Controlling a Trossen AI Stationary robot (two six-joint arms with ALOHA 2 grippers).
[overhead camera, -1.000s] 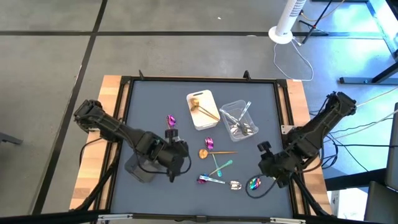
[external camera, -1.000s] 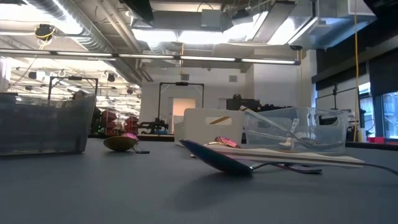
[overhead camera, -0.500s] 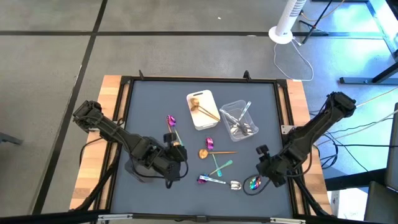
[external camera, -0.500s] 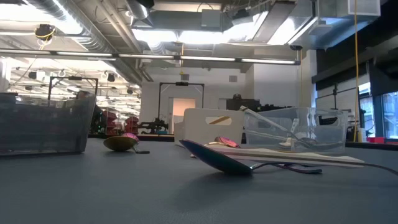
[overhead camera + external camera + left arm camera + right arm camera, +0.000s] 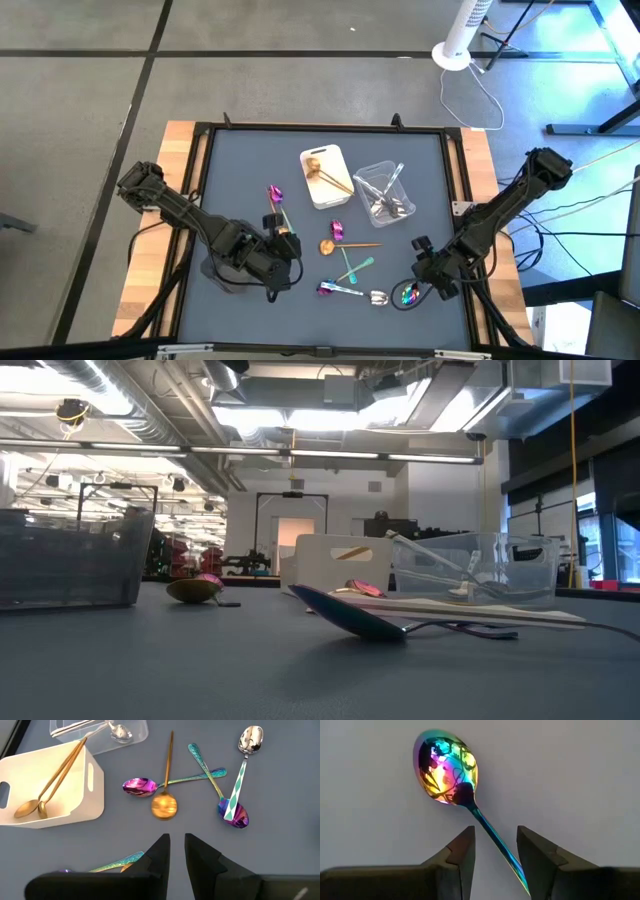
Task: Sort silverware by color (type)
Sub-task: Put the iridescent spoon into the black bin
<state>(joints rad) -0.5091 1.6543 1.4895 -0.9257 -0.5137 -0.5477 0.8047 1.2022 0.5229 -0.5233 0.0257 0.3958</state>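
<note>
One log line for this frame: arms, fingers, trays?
right gripper: open, fingers either side of iridescent spoon handle, spoon on mat | left gripper: open, holds nothing | white tray: gold pieces | clear tray: silver pieces

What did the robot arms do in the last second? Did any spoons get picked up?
No spoon has been picked up. The left end effector pulled back toward the table's near edge, uncovering a rainbow spoon. The right end effector moved down to another rainbow spoon; its open fingers now straddle the handle. The white tray, clear tray and other silverware stayed put.
</note>
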